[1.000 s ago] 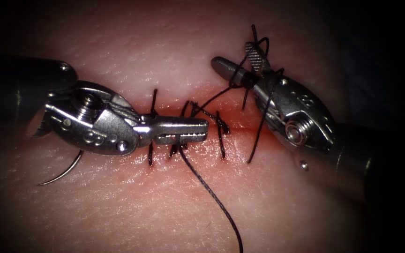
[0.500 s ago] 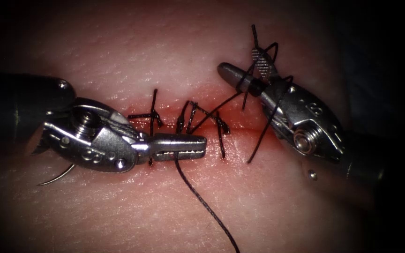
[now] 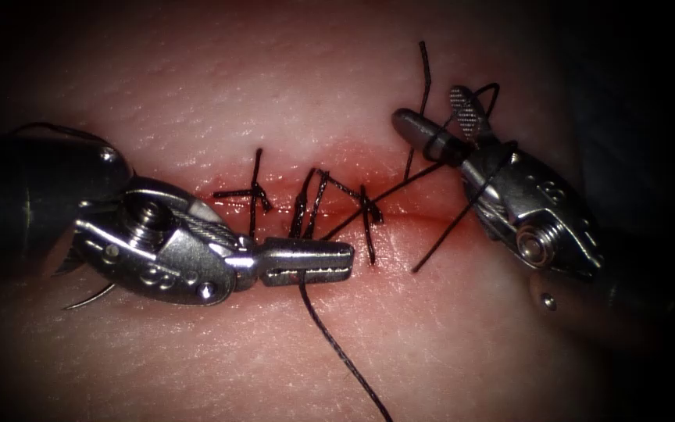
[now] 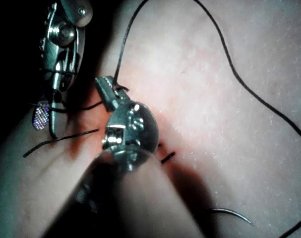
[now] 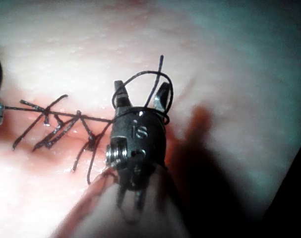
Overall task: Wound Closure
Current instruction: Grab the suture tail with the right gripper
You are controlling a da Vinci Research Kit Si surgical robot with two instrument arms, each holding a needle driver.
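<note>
At 6 o'clock of the cut (image 3: 400, 205), your left hand (image 3: 330, 260) pinches the thread (image 3: 337, 348); your right hand (image 3: 439, 121) stands spread inside loops, and the needle (image 3: 87, 298) lies free on the tissue (image 3: 291, 86).

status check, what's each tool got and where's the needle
Left tool shut on the thread just below the cut. Right tool open, thread looped round its jaws. Needle free, lying on the tissue beside the left tool's wrist.

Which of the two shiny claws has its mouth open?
The right arm's tool has its jaws spread apart, with thread looped around them. The left arm's tool is different: its jaws are shut on the thread just below the cut.
</note>
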